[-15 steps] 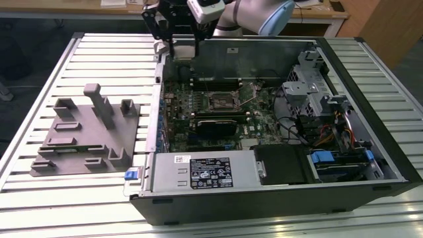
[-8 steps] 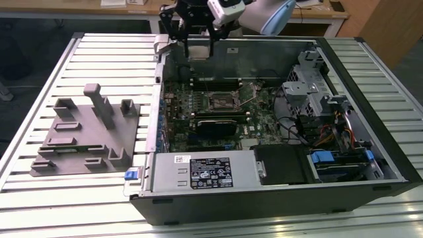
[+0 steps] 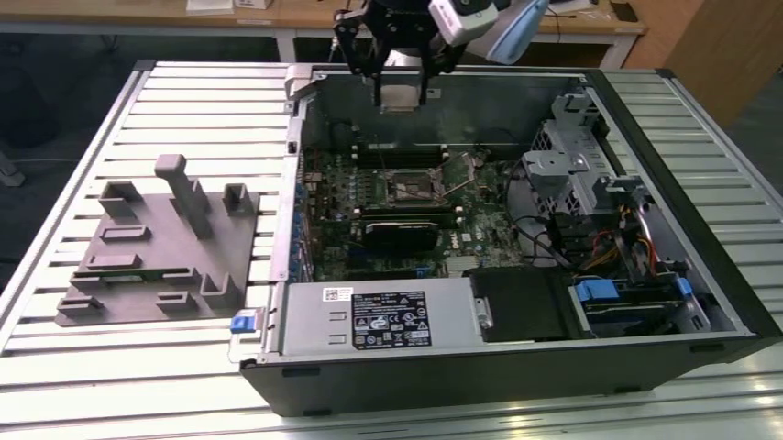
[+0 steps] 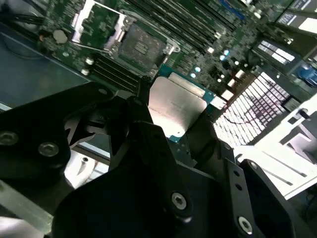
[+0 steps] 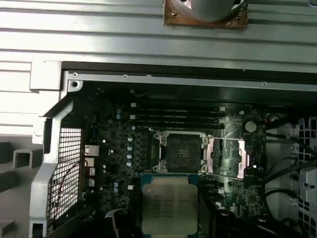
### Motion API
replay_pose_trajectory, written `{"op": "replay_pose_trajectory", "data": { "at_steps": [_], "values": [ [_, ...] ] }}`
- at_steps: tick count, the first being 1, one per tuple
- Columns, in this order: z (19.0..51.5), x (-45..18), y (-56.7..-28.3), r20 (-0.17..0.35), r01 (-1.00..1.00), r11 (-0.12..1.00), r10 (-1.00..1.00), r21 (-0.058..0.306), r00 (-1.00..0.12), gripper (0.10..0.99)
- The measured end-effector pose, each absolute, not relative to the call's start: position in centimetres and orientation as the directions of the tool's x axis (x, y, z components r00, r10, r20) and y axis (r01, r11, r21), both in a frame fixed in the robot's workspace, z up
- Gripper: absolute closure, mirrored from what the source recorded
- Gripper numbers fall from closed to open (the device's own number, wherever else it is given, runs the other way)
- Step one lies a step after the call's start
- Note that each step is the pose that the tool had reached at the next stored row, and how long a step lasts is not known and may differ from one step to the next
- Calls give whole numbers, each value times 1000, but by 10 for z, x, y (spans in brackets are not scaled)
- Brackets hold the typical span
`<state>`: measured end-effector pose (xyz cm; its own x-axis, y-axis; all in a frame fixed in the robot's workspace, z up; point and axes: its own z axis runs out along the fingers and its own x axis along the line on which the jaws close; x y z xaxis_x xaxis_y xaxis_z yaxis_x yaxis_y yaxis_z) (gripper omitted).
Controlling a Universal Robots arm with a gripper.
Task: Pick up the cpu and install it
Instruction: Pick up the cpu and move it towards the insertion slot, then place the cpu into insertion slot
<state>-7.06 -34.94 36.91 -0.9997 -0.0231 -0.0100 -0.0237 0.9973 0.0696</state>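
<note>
Black gripper [image 4: 176, 130] links with bolt heads sit closest to the lens in the second wrist view. Its fingers [image 4: 148, 134] are clamped on the cpu [image 4: 174, 106] by opposite edges; silver top showing, green rim at the corners.

Exterior view: gripper [image 3: 402, 103] hangs over the far side of the open computer case [image 3: 514, 371], cpu [image 3: 401, 92] held in the air, clear of the motherboard [image 3: 367, 197].

First wrist view: cpu [image 5: 169, 203] shows next to the bare socket [image 5: 181, 151], not seated in it. Load plate [image 5: 225, 157] is flipped open to one side of the socket.

Case rests on a slatted metal table [image 3: 183, 101]. Grey fixture plate [image 3: 159, 266] with upright blocks lies on the exterior view's left, just beside the case. Wooden desk [image 3: 147, 14] stands behind the table, dark floor [image 3: 61, 92] between them.
</note>
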Motion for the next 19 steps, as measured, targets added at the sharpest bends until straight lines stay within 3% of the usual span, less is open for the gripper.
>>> {"op": "replay_pose_trajectory", "data": {
  "at_steps": [19],
  "values": [
    [368,-47,-349,-10,47,996,48,70,-999,541]
  ]
}}
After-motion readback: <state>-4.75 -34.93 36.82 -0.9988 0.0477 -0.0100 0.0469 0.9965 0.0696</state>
